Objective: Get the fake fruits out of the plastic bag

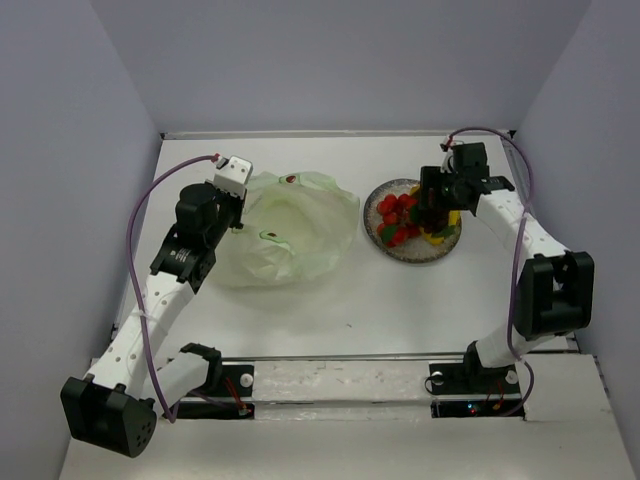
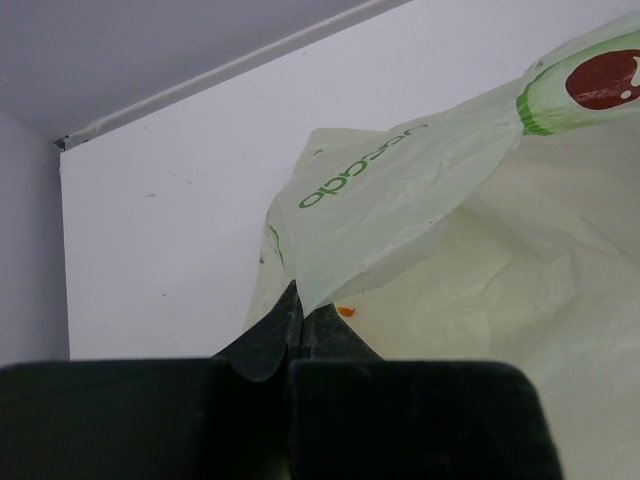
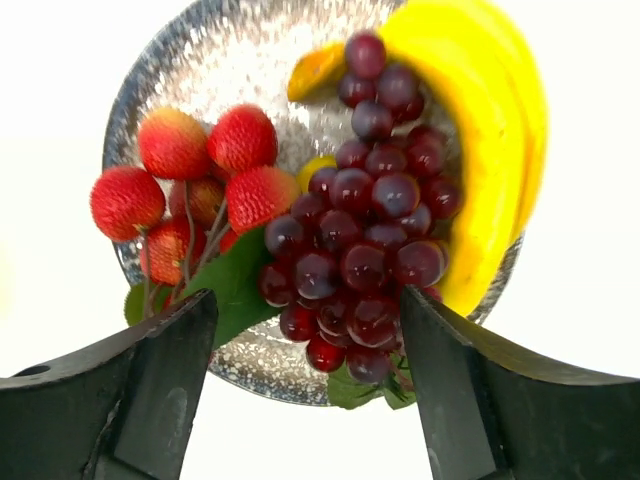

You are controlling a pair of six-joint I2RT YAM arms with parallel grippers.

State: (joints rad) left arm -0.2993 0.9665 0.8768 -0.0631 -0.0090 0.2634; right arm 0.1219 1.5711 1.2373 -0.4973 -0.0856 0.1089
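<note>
Plain little booth setup. White table [image 1: 400, 300], boxed in on three sides by flat pale lavender-grey panels: back wall [image 1: 340, 60], left wall [image 1: 60, 200], right wall [image 1: 600, 150]. A thin light strip [image 1: 330, 133] runs along the seam where the tabletop meets the back wall. At the near edge there's a metal rail [image 1: 340, 357], with a mottled grey panel [image 1: 340, 385] just in front of it. Lighting is soft and even, shadows faint. One tiny dark speck [image 1: 347, 323] on the tabletop, nothing fancy.
</note>
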